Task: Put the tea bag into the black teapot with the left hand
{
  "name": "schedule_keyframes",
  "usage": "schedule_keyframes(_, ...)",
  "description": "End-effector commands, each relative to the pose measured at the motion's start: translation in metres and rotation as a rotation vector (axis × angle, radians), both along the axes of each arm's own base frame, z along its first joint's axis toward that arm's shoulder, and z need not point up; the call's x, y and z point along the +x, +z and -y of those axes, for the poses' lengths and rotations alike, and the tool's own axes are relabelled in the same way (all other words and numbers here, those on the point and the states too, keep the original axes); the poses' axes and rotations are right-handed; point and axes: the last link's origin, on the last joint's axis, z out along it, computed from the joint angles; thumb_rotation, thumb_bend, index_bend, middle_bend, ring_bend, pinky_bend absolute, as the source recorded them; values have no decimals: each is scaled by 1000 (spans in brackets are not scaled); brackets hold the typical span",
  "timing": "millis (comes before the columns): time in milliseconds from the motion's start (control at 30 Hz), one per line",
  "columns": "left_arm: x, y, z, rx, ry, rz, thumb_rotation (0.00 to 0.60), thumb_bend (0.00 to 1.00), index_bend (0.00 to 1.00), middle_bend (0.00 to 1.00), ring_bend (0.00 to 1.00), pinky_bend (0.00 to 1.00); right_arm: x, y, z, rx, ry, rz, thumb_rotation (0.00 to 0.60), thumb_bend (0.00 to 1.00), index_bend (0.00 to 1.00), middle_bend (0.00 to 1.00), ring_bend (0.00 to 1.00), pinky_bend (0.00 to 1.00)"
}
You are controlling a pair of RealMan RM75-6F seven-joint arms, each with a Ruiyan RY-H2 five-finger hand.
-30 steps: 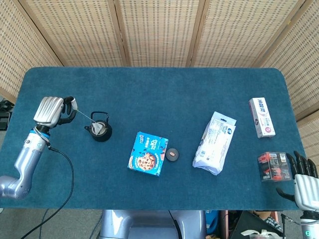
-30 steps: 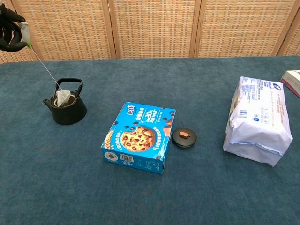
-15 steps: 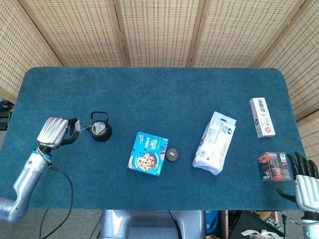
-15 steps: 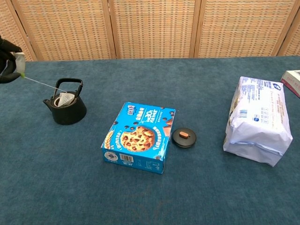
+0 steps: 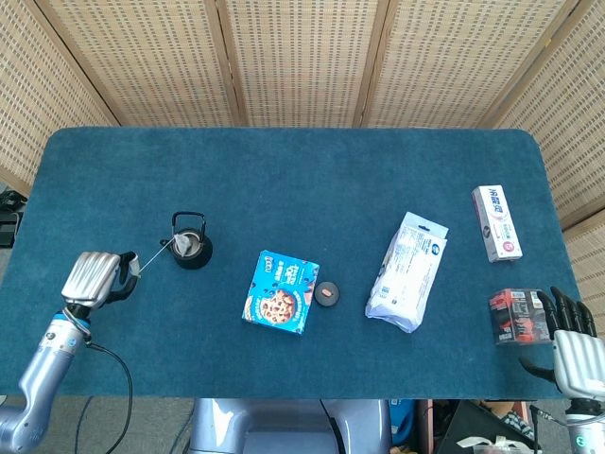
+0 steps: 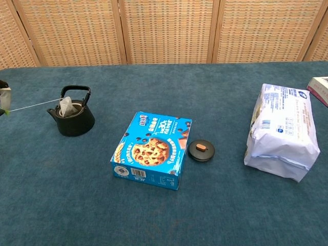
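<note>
1. Tea bag (image 6: 67,105) sitting in the mouth of the black teapot (image 6: 75,119), left of frame centre, its upper part poking above the rim; not fully dropped in, at a guess.
2. Left hand (image 5: 95,278) at lower left of the head view, pinching the tag (image 6: 4,97) at the end of the string (image 6: 33,106), other fingers curled.
3. String drawn taut, running from the tag up and to the right toward the teapot, so the bag lies up-right of that hand along the string's line.
4. Lid (image 6: 201,150) resting apart on the surface (image 6: 154,215), just right of the cookie box (image 6: 152,149).
5. Right hand (image 5: 573,350) far off at lower right, fingers spread and holding nothing.
</note>
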Motion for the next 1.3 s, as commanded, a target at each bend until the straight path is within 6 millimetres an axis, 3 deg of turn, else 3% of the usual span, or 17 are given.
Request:
schedule_keyframes(33, -1, 0, 1, -10, 7, -9, 600, 453, 546, 699, 652, 650, 0, 0, 0, 0, 1, -1, 600, 2, 0, 0, 0, 0)
schedule_keyframes(367, 1, 0, 2, -41, 28, -39, 600, 451, 384, 699, 651, 650, -1, 1, -2, -5, -7, -2, 600, 3, 0, 0, 0, 0)
schedule_keyframes(600, 2, 1, 5, -63, 26, -78, 600, 452, 335, 700, 652, 650, -1, 2, -2, -7, -8, -2, 600, 3, 0, 0, 0, 0)
schedule_keyframes(800, 3, 7, 3, -83, 37, -122, 600, 469, 206, 755, 705, 655, -2, 2, -2, -6, -10, -2, 600, 2, 0, 0, 0, 0)
schedule_keyframes(900, 5, 10, 0, -100, 33, -149, 600, 629, 160, 790, 736, 667, -2, 1, -2, -5, -8, -2, 600, 2, 0, 0, 0, 0)
schedule_keyframes(967, 8, 12, -2, -120, 31, -166, 600, 816, 133, 811, 754, 673, -2, 1, -2, -5, -7, -2, 600, 3, 0, 0, 0, 0)
schedule_keyframes(1067, 12, 11, -9, -187, 25, -218, 600, 975, 110, 835, 772, 677, -1, 0, -1, -2, -3, -1, 600, 3, 0, 0, 0, 0)
schedule_keyframes(1300, 21, 8, -22, -296, 41, -274, 600, 1000, 78, 856, 789, 681, -1, 1, -1, -5, -5, -4, 600, 3, 0, 0, 0, 0)
